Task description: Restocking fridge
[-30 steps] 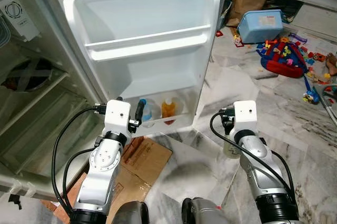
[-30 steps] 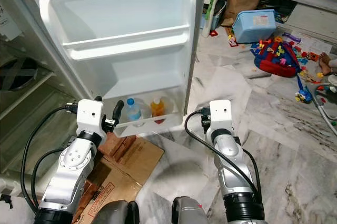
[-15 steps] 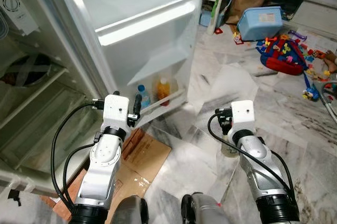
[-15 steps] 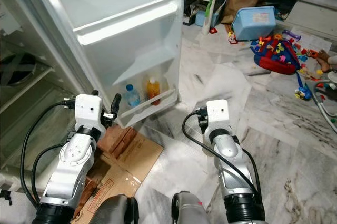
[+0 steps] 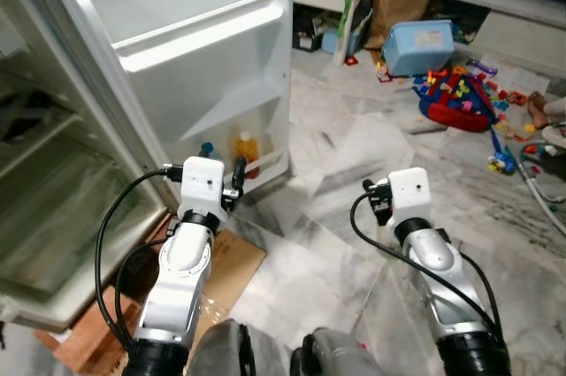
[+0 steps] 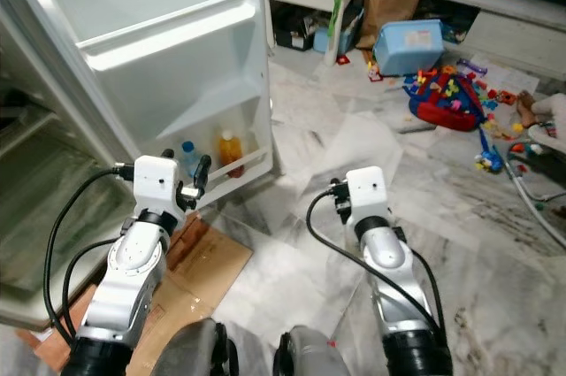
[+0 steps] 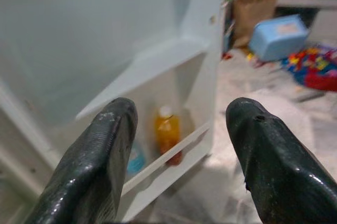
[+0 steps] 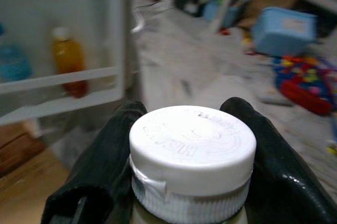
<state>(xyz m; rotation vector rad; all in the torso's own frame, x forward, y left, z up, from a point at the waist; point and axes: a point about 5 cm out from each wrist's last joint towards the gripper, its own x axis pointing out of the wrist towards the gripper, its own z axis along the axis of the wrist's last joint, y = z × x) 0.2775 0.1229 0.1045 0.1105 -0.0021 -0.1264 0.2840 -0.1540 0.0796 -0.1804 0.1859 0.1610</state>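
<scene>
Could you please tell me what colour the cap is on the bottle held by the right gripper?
White; the cap shows best in the right wrist view.

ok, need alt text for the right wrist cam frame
The right gripper clamps a bottle by its white screw cap, one black finger on each side. Beyond, blurred, the open fridge door's bottom shelf holds an orange bottle and a blue-tinted bottle; toys litter the marble floor.

Bottle (image 8: 192,153): only the white cap and neck show between the right gripper's (image 8: 189,182) fingers; body cut off by the frame edge. Cap lettering embossed, unreadable. Blue-capped bottle (image 7: 136,158) in the fridge door (image 5: 203,66) shelf half hidden behind a left gripper (image 7: 179,166) finger. Orange bottle (image 8: 67,60) blurred, label illegible. Floor toys (image 5: 455,97) too small to identify.
</scene>
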